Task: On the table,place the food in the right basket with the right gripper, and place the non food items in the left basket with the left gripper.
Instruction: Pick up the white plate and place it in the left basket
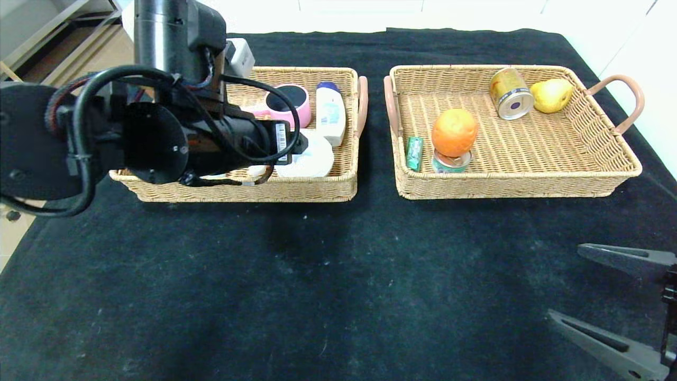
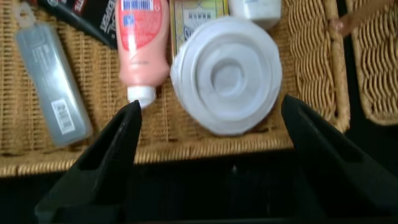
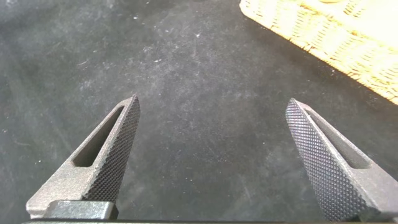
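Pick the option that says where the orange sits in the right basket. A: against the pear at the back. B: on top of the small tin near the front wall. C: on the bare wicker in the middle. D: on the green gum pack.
B: in the head view the orange rests on the small tin, close to the right basket's front wall.

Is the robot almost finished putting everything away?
Nearly, it seems. The orange, tin and gum pack sit in the right basket. The white tub and pink bottle lie in the left basket. Both grippers are open, empty. Nothing shows on the table.
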You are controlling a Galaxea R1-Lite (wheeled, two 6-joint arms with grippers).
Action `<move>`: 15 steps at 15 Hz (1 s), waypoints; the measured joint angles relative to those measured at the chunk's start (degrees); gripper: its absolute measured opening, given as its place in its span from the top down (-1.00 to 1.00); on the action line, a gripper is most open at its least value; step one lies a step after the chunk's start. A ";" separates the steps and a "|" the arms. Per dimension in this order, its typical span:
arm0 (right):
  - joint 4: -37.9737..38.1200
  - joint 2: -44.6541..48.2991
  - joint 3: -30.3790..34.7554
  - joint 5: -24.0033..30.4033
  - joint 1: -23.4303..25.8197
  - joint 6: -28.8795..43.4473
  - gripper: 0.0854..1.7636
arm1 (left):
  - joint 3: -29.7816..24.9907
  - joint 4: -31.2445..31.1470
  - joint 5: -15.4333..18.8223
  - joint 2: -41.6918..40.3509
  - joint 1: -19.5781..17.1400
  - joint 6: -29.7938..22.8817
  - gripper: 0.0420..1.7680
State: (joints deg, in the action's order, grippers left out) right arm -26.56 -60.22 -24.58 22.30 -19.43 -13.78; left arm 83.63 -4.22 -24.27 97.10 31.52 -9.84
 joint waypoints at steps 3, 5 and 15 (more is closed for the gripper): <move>0.05 -0.09 -1.39 0.11 2.46 0.09 -0.94 | -11.78 0.76 0.00 -7.85 1.72 0.00 -0.87; 0.20 -0.11 -2.38 0.11 4.24 0.28 -0.94 | -19.98 3.58 -0.20 -13.14 2.04 0.15 -0.89; 20.00 9.24 -11.47 -2.73 8.58 4.41 -0.94 | -41.51 9.89 -6.02 -37.04 -3.80 5.13 -0.92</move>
State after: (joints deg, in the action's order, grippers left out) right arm -6.56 -50.98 -36.05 19.57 -10.85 -9.36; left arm 42.12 5.67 -30.29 60.06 27.72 -4.71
